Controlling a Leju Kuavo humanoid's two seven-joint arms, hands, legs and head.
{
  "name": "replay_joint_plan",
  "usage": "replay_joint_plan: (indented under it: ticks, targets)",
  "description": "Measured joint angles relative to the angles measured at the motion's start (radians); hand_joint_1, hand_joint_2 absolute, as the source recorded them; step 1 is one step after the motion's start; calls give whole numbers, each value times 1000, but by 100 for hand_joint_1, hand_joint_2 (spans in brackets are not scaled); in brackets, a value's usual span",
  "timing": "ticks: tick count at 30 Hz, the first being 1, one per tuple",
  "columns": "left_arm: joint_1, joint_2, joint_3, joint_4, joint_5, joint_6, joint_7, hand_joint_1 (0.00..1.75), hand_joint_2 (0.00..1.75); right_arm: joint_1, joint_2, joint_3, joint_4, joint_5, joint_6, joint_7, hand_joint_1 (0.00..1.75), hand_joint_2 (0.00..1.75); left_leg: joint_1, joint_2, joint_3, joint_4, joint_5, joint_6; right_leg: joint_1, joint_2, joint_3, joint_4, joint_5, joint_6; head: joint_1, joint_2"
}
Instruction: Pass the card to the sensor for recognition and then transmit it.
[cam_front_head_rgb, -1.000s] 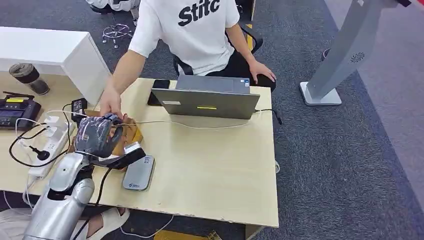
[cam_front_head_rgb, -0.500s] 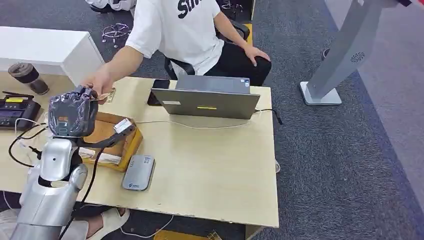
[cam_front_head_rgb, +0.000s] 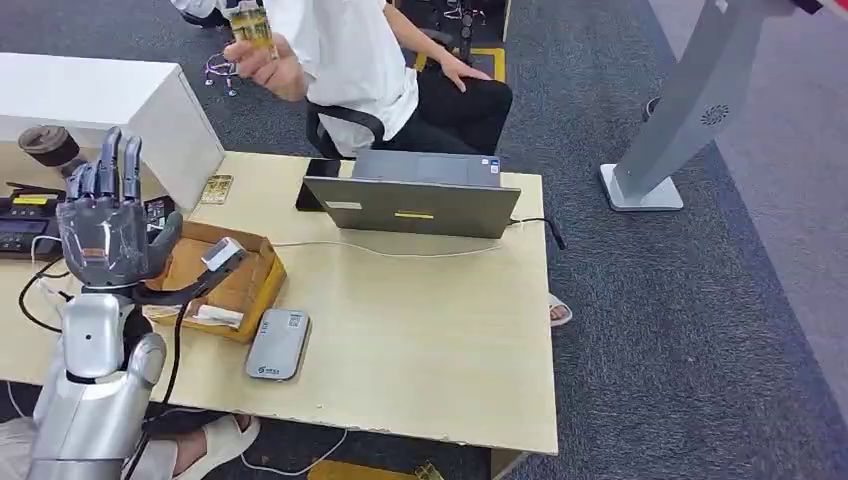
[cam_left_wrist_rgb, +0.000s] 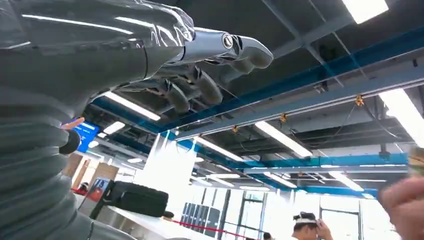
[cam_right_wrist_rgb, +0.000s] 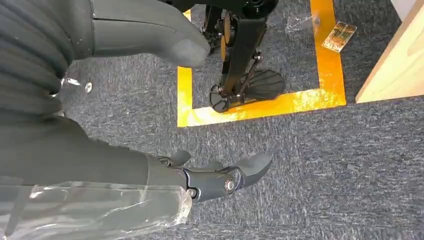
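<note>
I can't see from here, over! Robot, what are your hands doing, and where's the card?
Left hand raised, fingers spread, holding nothing. Right hand hanging over carpet, empty. Card in person's hand, held high. Nothing in the way.

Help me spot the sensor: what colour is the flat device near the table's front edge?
Silver-grey sensor, clearest in the head view.

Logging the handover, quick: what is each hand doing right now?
Left hand: open, raised, fingers apart, holding nothing.
Right hand: open, hanging over the grey carpet, holding nothing.
</note>
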Motion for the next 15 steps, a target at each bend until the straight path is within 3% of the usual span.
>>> replay_joint_plan:
  ticks: [5, 10, 15]
  targets:
    - [8, -7, 20, 0, 26, 16, -9, 0, 175, 0, 0, 0, 6, -1, 0, 1, 0, 175, 0, 0, 0, 0, 0, 0, 0, 0, 0, 0, 0, 0, 0, 0]
    - [49, -17, 64, -5, 144, 52, -90, 0, 175, 2, 0, 0, 8, -6, 0, 10, 0, 175, 0, 0, 0, 0, 0, 1, 0, 0, 0, 0, 0, 0, 0, 0]
    - [142, -21, 101, -40, 169, 74, -149, 0, 175, 12, 0, -10, 7, -21, 0, 24, 0, 175, 0, 0, 0, 0, 0, 1, 0, 0, 0, 0, 0, 0, 0, 0]
